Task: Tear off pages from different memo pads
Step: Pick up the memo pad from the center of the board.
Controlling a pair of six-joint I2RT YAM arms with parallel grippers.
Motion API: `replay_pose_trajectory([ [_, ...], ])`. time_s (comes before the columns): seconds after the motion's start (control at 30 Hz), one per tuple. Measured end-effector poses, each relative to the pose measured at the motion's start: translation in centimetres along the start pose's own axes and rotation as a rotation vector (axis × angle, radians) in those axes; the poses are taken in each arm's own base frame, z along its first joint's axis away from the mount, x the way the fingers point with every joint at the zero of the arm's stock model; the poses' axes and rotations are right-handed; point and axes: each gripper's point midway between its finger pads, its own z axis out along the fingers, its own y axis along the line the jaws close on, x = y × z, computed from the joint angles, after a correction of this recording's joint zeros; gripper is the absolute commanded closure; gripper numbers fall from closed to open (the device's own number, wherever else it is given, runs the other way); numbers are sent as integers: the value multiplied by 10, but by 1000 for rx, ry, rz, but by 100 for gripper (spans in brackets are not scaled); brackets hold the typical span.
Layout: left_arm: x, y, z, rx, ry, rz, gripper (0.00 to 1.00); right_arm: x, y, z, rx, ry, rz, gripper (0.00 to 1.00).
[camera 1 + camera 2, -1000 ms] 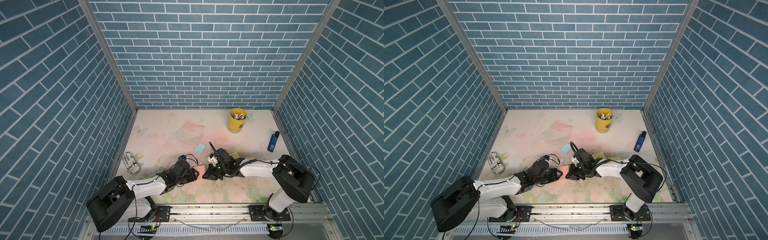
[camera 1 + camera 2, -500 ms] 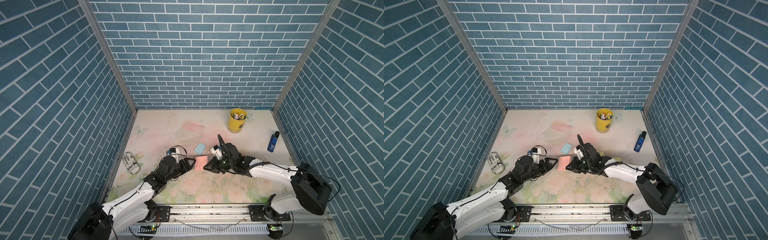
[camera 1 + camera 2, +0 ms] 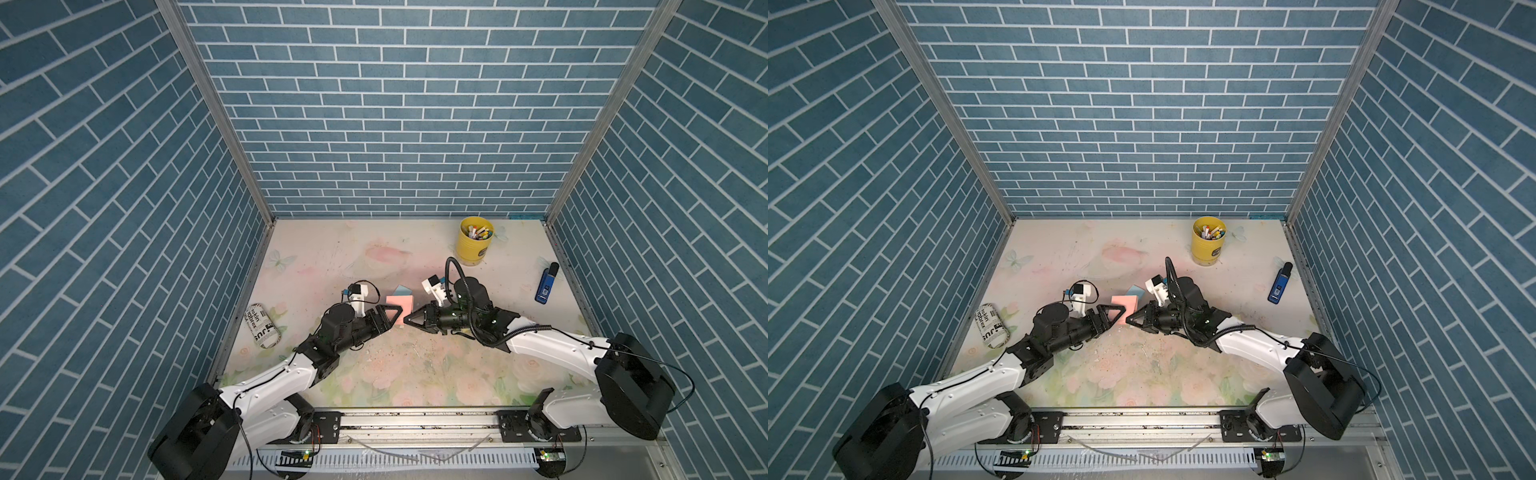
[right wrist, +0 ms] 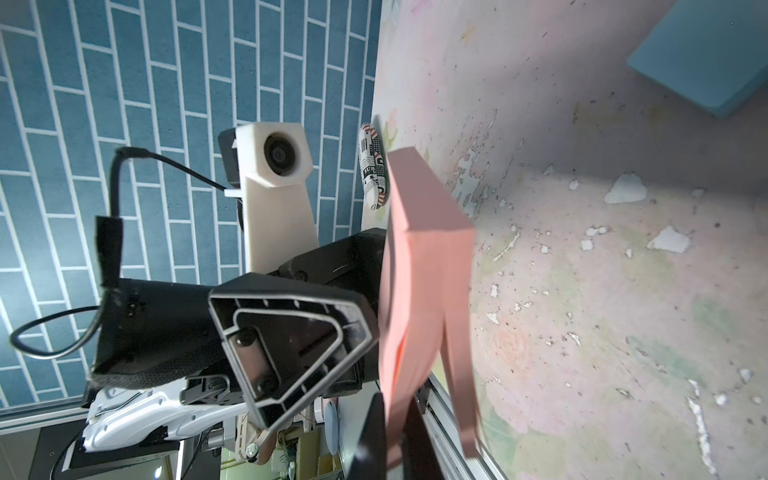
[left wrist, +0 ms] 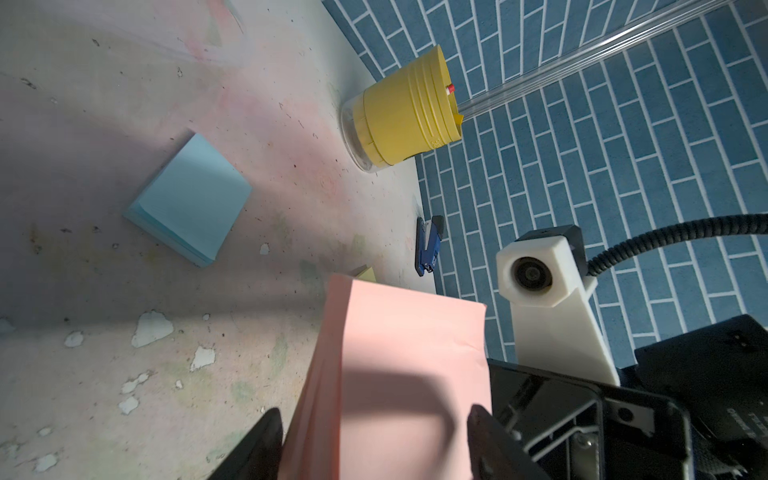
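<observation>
At mid-bench, a memo pad stands between the left hand and right hand, with a second pad lying just behind it. A cup sits at the back right, a can at the left edge.

The salmon pink memo pad is raised off the table, standing on edge, thick and square, with a few pages peeling away at its lower end. The light blue memo pad lies flat on the table just behind it. A yellow pad's corner peeks out behind the pink one.
</observation>
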Motion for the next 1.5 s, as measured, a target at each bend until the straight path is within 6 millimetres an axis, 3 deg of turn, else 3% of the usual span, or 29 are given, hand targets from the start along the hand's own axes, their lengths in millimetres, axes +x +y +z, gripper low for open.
replay_pose_trajectory([
  [0.27, -10, -17, 1, 66, -22, 16, 41, 4, 10, -3, -44, 33, -3, 99],
  [0.5, -24, -18, -1, 79, -50, 19, 29, 1, 22, -13, -79, 23, -24, 99],
  [0.7, -28, -21, -2, 109, -55, 19, 27, 1, 32, -19, -103, 19, -44, 99],
  [1.03, -30, -37, 1, 202, -53, -20, 50, 0, 25, -16, -93, 22, -32, 96],
  [1.33, -28, -37, 2, 208, -41, -29, 73, -4, 17, -19, -93, 0, -21, 70],
  [1.5, -29, -34, 3, 201, -38, -33, 80, -7, 3, -32, -67, -36, 1, 59],
])
